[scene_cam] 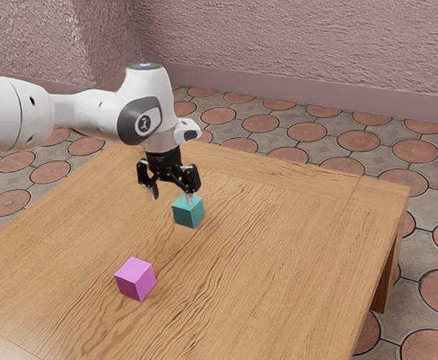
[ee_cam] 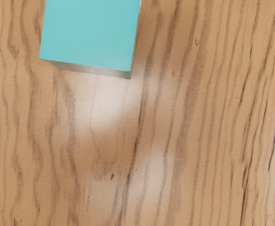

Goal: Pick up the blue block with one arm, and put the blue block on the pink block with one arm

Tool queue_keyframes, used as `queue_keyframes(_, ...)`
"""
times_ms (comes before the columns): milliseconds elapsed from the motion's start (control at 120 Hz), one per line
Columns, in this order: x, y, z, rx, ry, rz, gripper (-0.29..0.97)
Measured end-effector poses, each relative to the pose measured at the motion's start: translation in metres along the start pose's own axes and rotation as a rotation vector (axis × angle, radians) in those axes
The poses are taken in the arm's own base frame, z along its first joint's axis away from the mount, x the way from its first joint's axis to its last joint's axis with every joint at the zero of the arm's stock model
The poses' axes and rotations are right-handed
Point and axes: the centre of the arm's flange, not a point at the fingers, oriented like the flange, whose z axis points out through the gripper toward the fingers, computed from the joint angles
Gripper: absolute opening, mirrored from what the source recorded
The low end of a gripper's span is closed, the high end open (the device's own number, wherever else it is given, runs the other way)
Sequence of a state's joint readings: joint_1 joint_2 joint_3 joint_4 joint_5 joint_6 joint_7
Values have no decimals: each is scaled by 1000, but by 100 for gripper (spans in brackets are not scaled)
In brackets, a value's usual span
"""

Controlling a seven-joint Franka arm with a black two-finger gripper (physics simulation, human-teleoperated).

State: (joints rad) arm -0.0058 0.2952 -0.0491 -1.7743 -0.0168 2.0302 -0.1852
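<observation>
Rough pinkish walls (scene_cam: 294, 37) and a floor (scene_cam: 354, 139) of round terracotta tiles surround a pale wooden desk (scene_cam: 301, 247), and the work happens near its middle.

The jaws hang spread apart and released, with nothing between their tips. They point straight down from the white arm (scene_cam: 91, 112), which suits a grip on the block from above. Just below them stands the blue block (scene_cam: 188, 211), more teal than blue, flat on the wood. It sits a little off the jaws' centre line. One fingertip (scene_cam: 192, 197) is over its top face, while the other hangs over bare desk on the far side from it. In the wrist view the block (ee_cam: 90, 33) lies off to one edge, with bare wood grain (ee_cam: 198, 141) under the hand. I judge that the jaws need to shift sideways over the block before they come down around it.

Well apart from the jaws, toward the desk's near edge, the pink block (scene_cam: 135, 278) rests upright with its top face bare. That leaves it ready to take the blue block, which is not yet lifted. Both blocks sit directly on the wood, neither inside anything.
</observation>
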Motion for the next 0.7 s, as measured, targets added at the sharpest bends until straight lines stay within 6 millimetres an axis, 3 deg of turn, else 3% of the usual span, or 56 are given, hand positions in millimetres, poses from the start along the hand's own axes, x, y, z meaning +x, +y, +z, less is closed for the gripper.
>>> queue_keyframes(142,25,-5,22,3,8,-17,68)
queue_keyframes(392,41,3,48,-6,18,-13,68)
queue_keyframes(492,59,-5,65,-12,23,-23,68)
queue_keyframes(700,76,-17,74,-17,42,-13,68)
